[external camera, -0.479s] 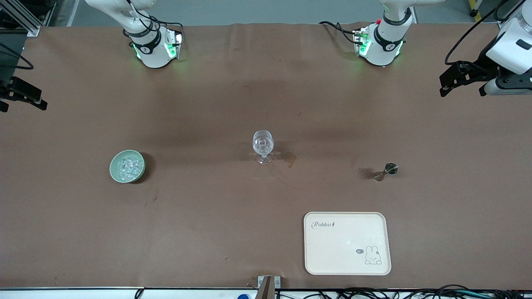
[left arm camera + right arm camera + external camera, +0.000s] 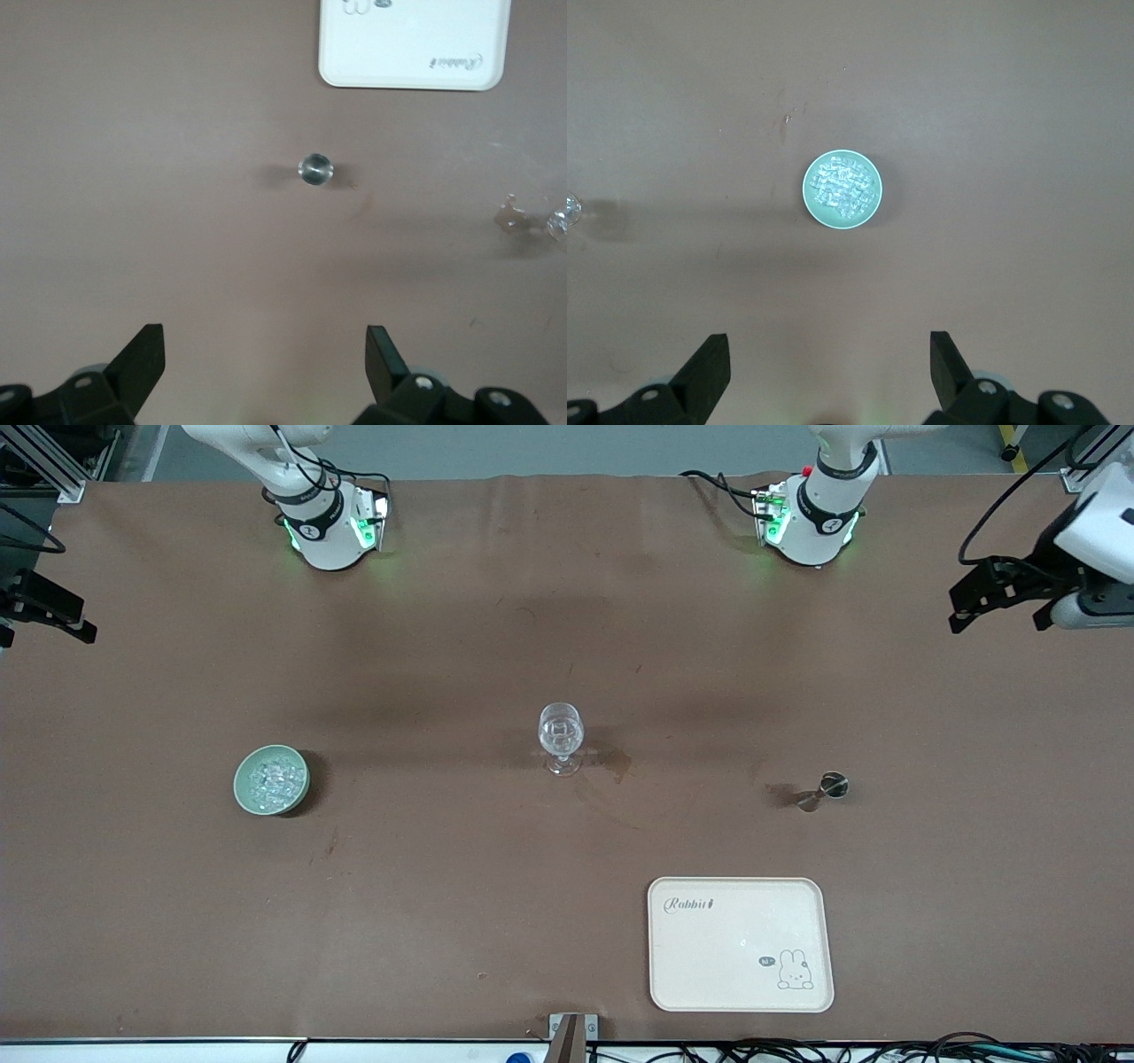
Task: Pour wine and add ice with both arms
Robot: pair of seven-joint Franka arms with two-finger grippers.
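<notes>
A clear stemmed glass (image 2: 561, 740) stands at the table's middle. A pale green bowl (image 2: 238, 784) toward the right arm's end holds several small clear ice cubes (image 2: 271, 778). A small metal jigger (image 2: 826, 787) stands toward the left arm's end. My left gripper (image 2: 997, 609) is open and empty, high over the table's edge at its own end; its wrist view shows the jigger (image 2: 315, 169) and the glass (image 2: 532, 220). My right gripper (image 2: 44, 622) is open and empty, high over the edge at its own end; its wrist view shows the bowl (image 2: 807, 190) of ice (image 2: 842, 186).
A cream tray (image 2: 741, 943) with a rabbit drawing lies nearer to the front camera than the jigger; it also shows in the left wrist view (image 2: 415, 44). A wet stain (image 2: 616, 763) marks the brown cloth beside the glass. Both arm bases (image 2: 323, 522) stand along the table's farther edge.
Both grippers have drifted a little outward toward their own ends of the table. The glass, bowl, jigger and tray have not moved.
</notes>
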